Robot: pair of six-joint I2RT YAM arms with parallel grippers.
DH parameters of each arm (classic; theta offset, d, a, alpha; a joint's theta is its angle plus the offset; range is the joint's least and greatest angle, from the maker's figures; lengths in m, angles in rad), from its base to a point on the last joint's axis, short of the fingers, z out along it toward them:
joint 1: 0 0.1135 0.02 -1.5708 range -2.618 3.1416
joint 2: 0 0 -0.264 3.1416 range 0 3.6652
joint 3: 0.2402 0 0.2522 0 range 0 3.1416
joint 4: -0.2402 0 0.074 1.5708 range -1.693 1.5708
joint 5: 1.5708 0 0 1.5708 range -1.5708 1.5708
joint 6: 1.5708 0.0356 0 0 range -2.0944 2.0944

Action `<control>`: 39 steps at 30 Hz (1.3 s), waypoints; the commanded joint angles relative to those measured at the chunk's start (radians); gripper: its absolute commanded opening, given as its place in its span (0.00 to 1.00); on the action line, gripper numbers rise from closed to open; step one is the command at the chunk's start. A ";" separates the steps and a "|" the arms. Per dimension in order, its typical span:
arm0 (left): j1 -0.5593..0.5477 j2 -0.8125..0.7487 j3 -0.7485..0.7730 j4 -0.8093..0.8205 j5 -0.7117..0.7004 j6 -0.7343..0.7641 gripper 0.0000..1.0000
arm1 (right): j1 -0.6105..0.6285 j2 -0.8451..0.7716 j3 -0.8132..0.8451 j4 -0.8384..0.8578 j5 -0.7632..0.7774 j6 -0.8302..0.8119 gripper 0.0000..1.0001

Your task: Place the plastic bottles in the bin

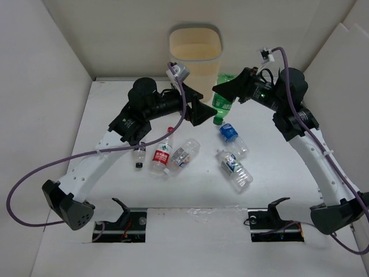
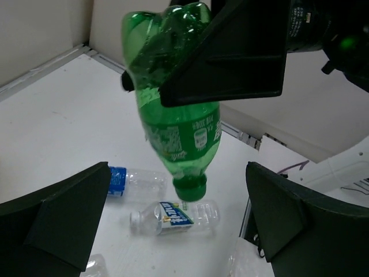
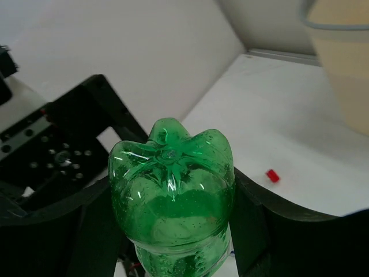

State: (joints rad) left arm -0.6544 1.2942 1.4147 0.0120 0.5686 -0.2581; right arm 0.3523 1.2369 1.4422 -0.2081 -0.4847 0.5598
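Observation:
My right gripper (image 1: 226, 88) is shut on the green bottle (image 1: 221, 105) and holds it off the table, cap down, in front of the cream-yellow bin (image 1: 195, 53). In the right wrist view the bottle's base (image 3: 172, 190) sits between my fingers. My left gripper (image 1: 199, 109) is open and empty just left of the green bottle; in the left wrist view the bottle (image 2: 180, 124) hangs ahead of the open jaws. Several clear bottles lie on the table: red-labelled (image 1: 162, 156), dark-labelled (image 1: 184, 152), blue-labelled (image 1: 231, 134), blue-and-white-labelled (image 1: 235, 168) and a small one (image 1: 139, 154).
White walls close in the table on the left, back and right. A small red cap (image 3: 272, 176) is on the red-labelled bottle. The two arm bases stand at the near edge.

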 commanded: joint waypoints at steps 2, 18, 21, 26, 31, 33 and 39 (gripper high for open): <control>-0.063 0.008 0.010 0.076 -0.062 0.060 1.00 | 0.066 -0.007 0.000 0.278 -0.173 0.114 0.00; -0.077 0.048 0.000 0.253 -0.255 -0.012 0.00 | 0.111 0.016 -0.025 0.463 -0.218 0.218 0.70; -0.044 0.083 0.072 0.243 -0.326 -0.003 0.00 | 0.018 -0.016 -0.075 0.434 -0.194 0.200 1.00; 0.030 0.262 0.215 0.246 -0.472 0.100 0.00 | -0.148 -0.129 -0.120 0.129 0.119 0.042 1.00; 0.136 0.589 0.705 0.112 -0.492 0.180 0.00 | -0.161 -0.186 -0.163 0.010 0.127 -0.063 1.00; 0.160 0.728 0.830 0.097 -0.503 0.192 0.03 | -0.161 -0.197 -0.187 -0.002 0.118 -0.084 1.00; 0.249 0.925 1.081 0.161 -0.473 0.132 1.00 | -0.136 -0.240 -0.221 -0.057 0.150 -0.118 1.00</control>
State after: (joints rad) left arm -0.4294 2.2162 2.4172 0.1150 0.1059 -0.1169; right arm 0.1989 1.0256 1.2346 -0.2310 -0.3733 0.4904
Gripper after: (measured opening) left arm 0.942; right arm 0.999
